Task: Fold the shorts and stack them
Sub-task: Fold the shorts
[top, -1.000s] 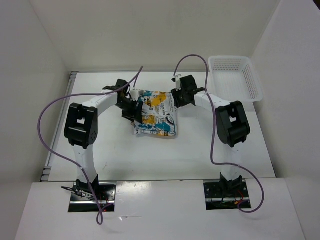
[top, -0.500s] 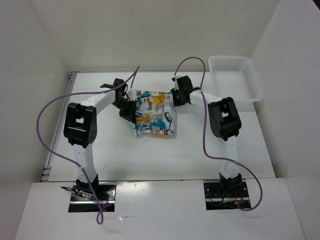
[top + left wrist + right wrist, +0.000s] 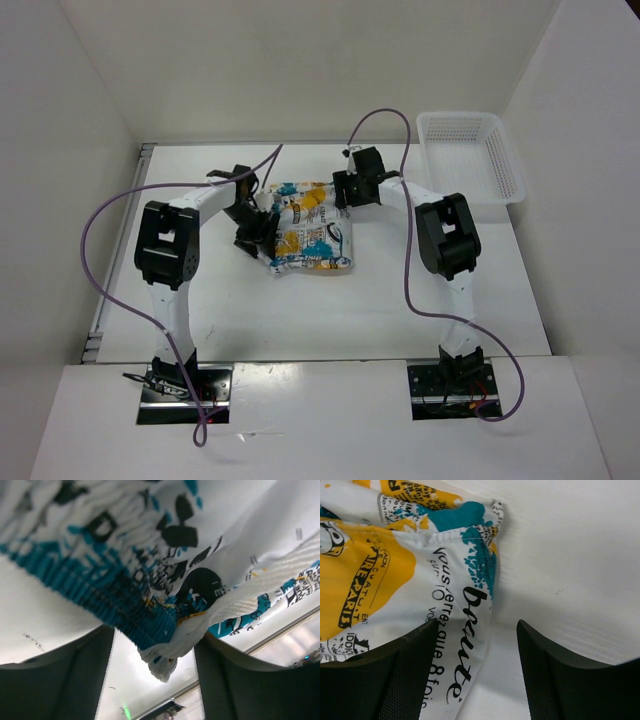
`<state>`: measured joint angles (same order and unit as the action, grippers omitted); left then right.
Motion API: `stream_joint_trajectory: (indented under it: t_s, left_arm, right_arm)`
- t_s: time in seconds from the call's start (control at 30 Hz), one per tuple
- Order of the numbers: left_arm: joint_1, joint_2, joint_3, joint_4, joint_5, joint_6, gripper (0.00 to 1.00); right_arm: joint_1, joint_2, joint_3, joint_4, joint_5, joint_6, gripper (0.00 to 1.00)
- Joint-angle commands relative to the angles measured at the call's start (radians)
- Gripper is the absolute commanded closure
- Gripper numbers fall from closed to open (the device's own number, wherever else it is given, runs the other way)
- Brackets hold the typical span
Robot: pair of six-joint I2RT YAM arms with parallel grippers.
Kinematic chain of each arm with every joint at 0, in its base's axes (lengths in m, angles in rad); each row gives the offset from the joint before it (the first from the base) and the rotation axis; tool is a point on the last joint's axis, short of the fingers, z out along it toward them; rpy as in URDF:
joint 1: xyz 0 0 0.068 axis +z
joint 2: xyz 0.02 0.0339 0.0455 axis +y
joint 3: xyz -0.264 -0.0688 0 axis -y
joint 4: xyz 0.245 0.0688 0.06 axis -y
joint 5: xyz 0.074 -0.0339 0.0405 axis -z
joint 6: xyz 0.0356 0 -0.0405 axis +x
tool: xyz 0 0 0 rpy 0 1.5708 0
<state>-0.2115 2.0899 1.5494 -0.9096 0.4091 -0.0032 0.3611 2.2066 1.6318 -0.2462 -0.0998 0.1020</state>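
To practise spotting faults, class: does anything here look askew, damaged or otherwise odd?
The shorts lie in a rumpled, lopsided fold with uneven edges. Their gathered waistband corner pokes out between the fingers of the open left gripper.

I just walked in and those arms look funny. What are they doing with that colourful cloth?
Two robot arms are folding a pair of printed shorts, which lie bunched in the middle of the table. The left fingers stand apart around the stretchy waistband edge. The right fingers stand apart at a corner of the cloth. Neither looks to be pinching it right now. A white basket sits at the far right.
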Motion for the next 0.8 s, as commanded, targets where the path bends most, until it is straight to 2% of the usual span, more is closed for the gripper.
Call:
stream_joint_trajectory:
  t_s: [0.0, 0.1, 0.23, 0.33, 0.43, 0.57, 0.67, 0.77]
  left_arm:
    - [0.0, -0.057, 0.035, -0.035, -0.001, 0.003, 0.27]
    - [0.0, -0.099, 0.055, -0.035, 0.019, 0.003, 0.21]
    - [0.0, -0.126, 0.08, -0.046, 0.04, 0.003, 0.08]
    - [0.035, -0.191, 0.095, -0.046, 0.077, 0.003, 0.0]
    - [0.087, -0.257, 0.068, 0.027, 0.086, 0.003, 0.0]
    - [0.199, -0.398, -0.026, 0.207, 0.062, 0.003, 0.0]
    - [0.29, -0.421, -0.055, 0.248, -0.019, 0.003, 0.0]
    - [0.383, -0.455, -0.116, 0.278, -0.032, 0.003, 0.0]
  right_arm:
    - [-0.005, -0.07, 0.043, 0.016, -0.051, -0.059, 0.3]
    - [-0.005, -0.122, 0.043, 0.005, -0.07, -0.105, 0.28]
    - [-0.005, -0.206, 0.034, -0.036, -0.071, -0.159, 0.23]
    - [-0.014, -0.309, 0.01, -0.079, -0.071, -0.211, 0.19]
    - [-0.036, -0.381, -0.042, -0.107, -0.045, -0.272, 0.16]
    - [-0.076, -0.543, -0.148, -0.117, 0.046, -0.335, 0.14]
    - [-0.109, -0.643, -0.245, -0.117, 0.096, -0.373, 0.1]
    - [-0.138, -0.715, -0.317, -0.087, 0.141, -0.401, 0.09]
